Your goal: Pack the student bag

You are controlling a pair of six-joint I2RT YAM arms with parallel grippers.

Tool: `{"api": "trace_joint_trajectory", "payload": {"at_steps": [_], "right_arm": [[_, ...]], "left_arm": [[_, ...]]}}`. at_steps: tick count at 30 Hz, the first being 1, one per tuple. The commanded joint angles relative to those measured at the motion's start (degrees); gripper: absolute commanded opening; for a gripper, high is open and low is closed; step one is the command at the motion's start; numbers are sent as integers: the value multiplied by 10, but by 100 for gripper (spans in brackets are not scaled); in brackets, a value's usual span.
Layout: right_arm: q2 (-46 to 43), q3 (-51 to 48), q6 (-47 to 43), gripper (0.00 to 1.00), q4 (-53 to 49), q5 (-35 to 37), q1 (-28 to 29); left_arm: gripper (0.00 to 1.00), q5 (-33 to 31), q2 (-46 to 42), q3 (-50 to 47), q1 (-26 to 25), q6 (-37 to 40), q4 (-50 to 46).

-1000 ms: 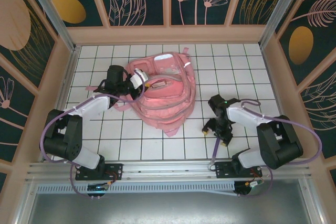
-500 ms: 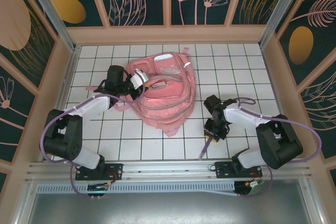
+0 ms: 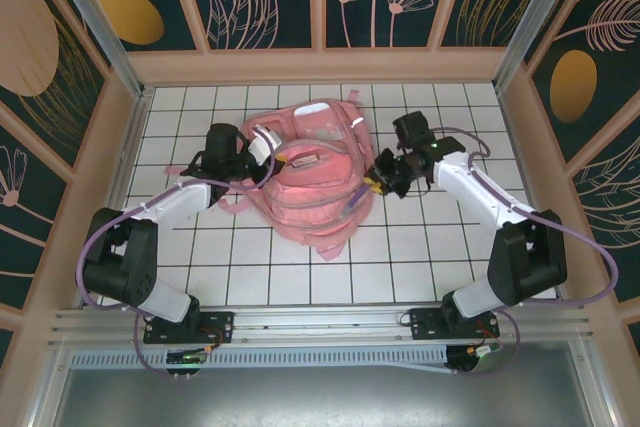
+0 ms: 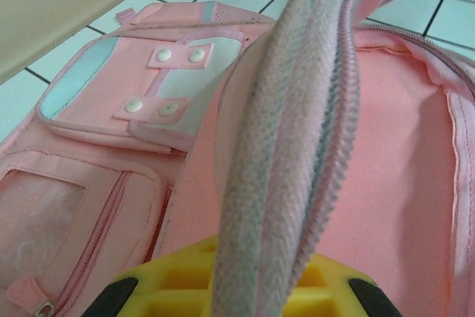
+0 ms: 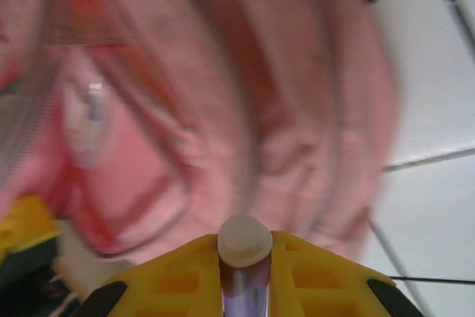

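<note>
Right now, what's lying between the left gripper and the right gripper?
The student bag: in the top view its pink body fills the stretch from the left gripper to the right gripper, which holds a purple pen.

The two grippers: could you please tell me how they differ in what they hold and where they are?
The left gripper is shut on the zipper rim of the student bag, holding the opening up; the right gripper is shut on a purple pen with a white end. The left gripper is at the bag's left side, the right gripper at its right edge. Both have yellow fingers.
</note>
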Motion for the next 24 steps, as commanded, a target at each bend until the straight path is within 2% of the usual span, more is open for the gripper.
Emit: {"api": "trace_joint_trajectory", "payload": {"at_steps": [1, 6, 11, 13, 16, 18, 20, 22, 24], "right_arm": [[24, -7, 121, 17, 113, -75, -2], [60, -18, 218, 18, 227, -67, 1], [121, 9, 250, 21, 216, -23, 5], [136, 13, 256, 27, 220, -10, 7], [139, 17, 259, 44, 220, 12, 10], [136, 24, 242, 53, 211, 11, 8], [128, 34, 212, 60, 174, 21, 5], [111, 36, 184, 62, 132, 34, -6], [86, 23, 164, 62, 112, 37, -21]], "left_arm": [[1, 18, 14, 37, -17, -106, 68], [1, 54, 27, 35, -38, -157, 105], [7, 92, 23, 36, -46, -204, 142], [9, 105, 21, 33, -46, -218, 153], [10, 109, 17, 31, -46, -224, 142], [11, 111, 9, 30, -46, -218, 130], [18, 118, 3, 29, -46, -202, 120], [23, 134, 4, 44, -46, -159, 81], [27, 156, 10, 80, -46, -82, -4]]}}
